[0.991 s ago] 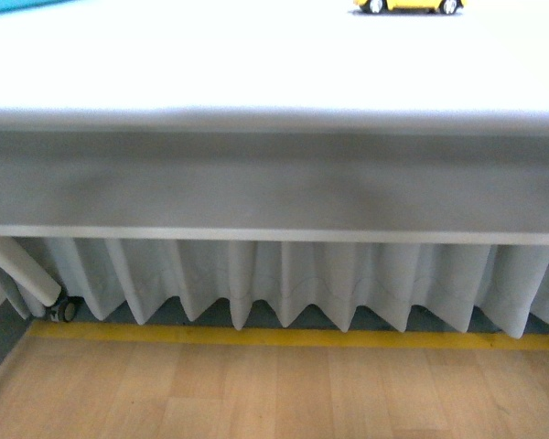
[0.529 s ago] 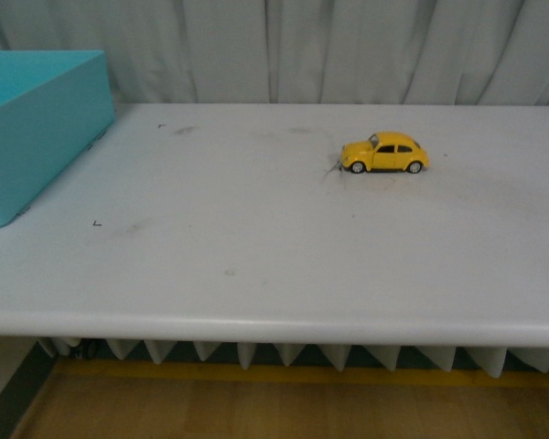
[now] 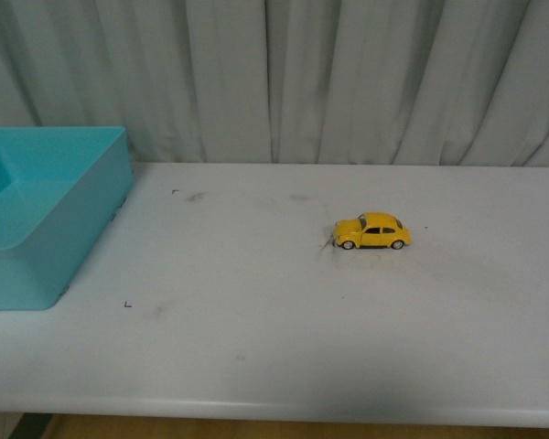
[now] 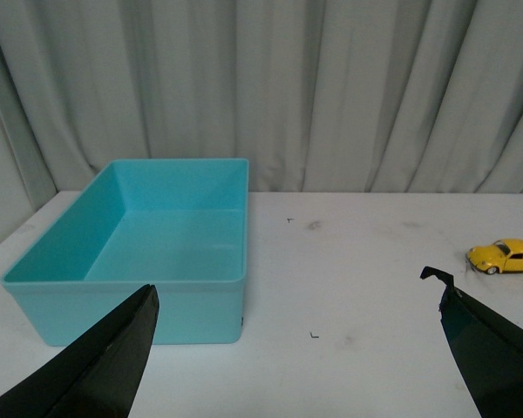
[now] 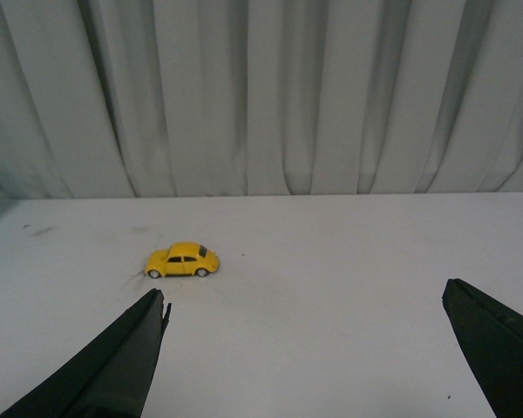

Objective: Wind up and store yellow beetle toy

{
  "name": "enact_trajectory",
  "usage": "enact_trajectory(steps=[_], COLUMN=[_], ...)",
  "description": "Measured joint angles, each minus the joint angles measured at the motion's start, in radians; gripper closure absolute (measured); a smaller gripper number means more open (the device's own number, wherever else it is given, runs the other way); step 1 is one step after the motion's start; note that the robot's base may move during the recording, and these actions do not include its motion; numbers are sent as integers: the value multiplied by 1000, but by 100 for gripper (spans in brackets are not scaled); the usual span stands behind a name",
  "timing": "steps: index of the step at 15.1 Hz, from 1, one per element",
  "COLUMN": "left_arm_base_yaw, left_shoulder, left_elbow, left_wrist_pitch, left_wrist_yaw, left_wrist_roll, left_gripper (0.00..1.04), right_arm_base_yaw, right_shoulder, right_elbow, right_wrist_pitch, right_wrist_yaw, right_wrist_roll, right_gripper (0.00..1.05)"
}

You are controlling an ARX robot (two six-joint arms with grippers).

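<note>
yellow beetle toy (image 3: 372, 231) upright on worktop (image 3: 256, 347), well apart from turquoise box (image 3: 37, 274) | left gripper (image 4: 288, 287), right gripper (image 5: 305, 292): both agape, empty | risk: nudged car may roll away; glossy shell may slip from pinch

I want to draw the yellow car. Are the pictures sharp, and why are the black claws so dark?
Front view: the yellow beetle toy is fairly sharp, in soft even light, with a faint shadow beneath. Left wrist view: the left end effector is a dark silhouette close to the lens. Right wrist view: the right end effector looks likewise.
</note>
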Motion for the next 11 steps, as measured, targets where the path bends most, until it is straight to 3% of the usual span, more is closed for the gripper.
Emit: enact_trajectory(steps=[11], left_arm_base_yaw=[0], left_shoulder=[0], left_elbow=[0], left_wrist_pitch=[-4], left_wrist_yaw=[0], left_wrist_roll=[0], left_gripper=[7], right_arm_base_yaw=[0], right_shoulder=[0], right_elbow=[0], right_wrist_pitch=[-6], right_wrist_yaw=[0], right_wrist_roll=[0], right_gripper=[7])
